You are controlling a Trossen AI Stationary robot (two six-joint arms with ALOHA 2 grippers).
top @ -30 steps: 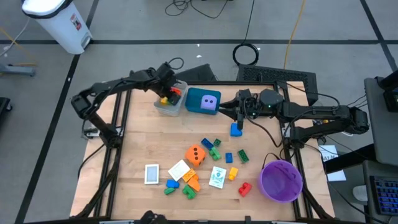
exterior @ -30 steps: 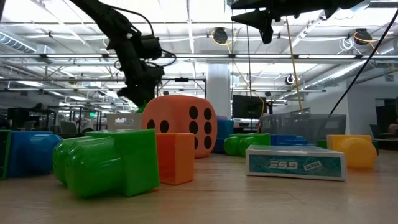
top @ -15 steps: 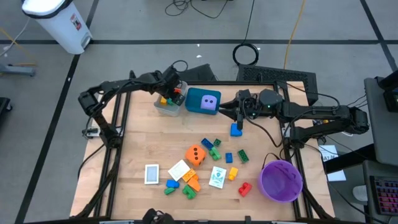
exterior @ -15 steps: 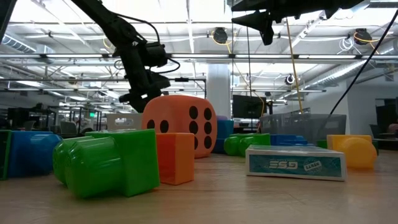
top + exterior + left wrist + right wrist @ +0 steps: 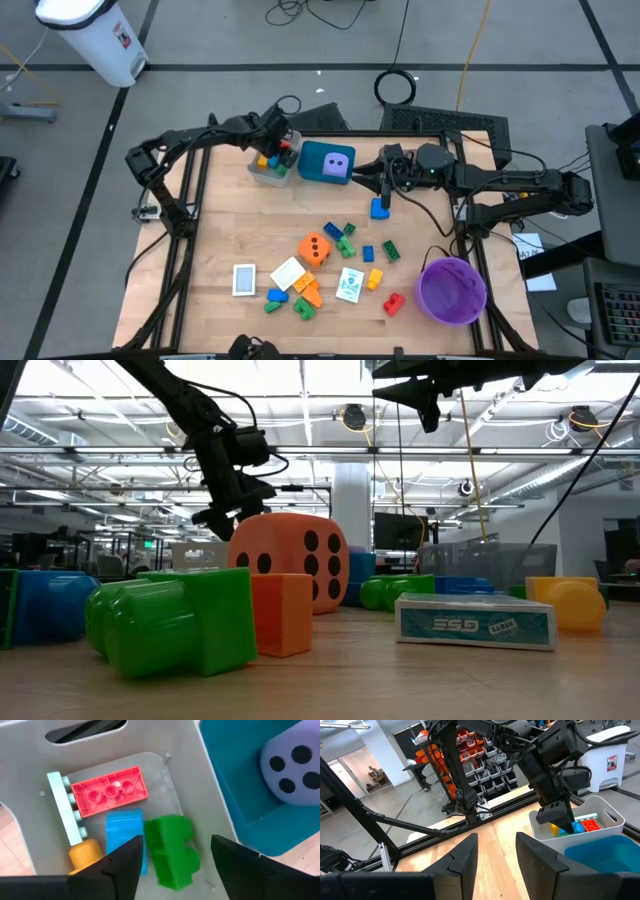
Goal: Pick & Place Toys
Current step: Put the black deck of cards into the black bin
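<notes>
1. Pale wood table [image 5: 230,235] with black frame; grey floor around.
2. My left gripper [image 5: 172,857] hangs parted, empty, over the grey tray [image 5: 268,172] holding glossy studded bricks [image 5: 110,791].
3. My right gripper [image 5: 496,851] hovers apart beside the teal tray [image 5: 320,160].
4. More toys [image 5: 330,262] lie mid-table.

On my desk [image 5: 220,240] there's a grey tray [image 5: 262,175] touching a teal box [image 5: 311,157] at the far edge, plus a round purple bowl [image 5: 452,291] in the near right corner. White bin [image 5: 95,35] on the floor.
</notes>
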